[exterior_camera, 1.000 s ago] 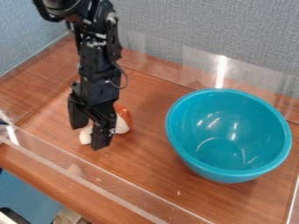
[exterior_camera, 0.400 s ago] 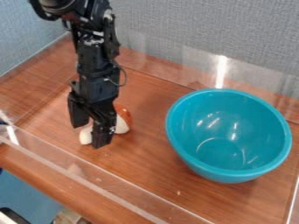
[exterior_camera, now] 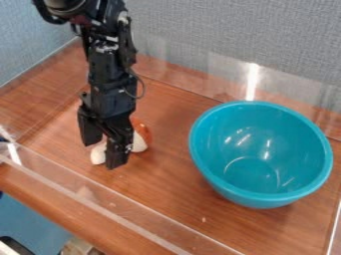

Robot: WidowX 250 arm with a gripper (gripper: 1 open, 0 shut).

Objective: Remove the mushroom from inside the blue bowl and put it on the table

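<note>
One mushroom (exterior_camera: pixel 123 139), set down on my counter (exterior_camera: pixel 186 214) between the spread, released end effector (exterior_camera: pixel 107 157) fingers, blue bowl (exterior_camera: pixel 260 154) empty well aside.

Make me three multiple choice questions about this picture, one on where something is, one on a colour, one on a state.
1. Where is the mushroom?
A. Inside the blue bowl
B. On the table between the gripper's fingers
C. On the acrylic wall

2. What colour is the bowl?
A. Turquoise blue
B. Red
C. Yellow

3. How does the gripper stand?
A. Open, pointing down
B. Shut, pointing sideways
C. Out of view

Answers: 1 B, the cream stem and reddish cap show at the table surface beside the black fingers. 2 A, its walls are glossy turquoise, and it holds nothing. 3 A, the fingers are spread apart around the mushroom.
</note>
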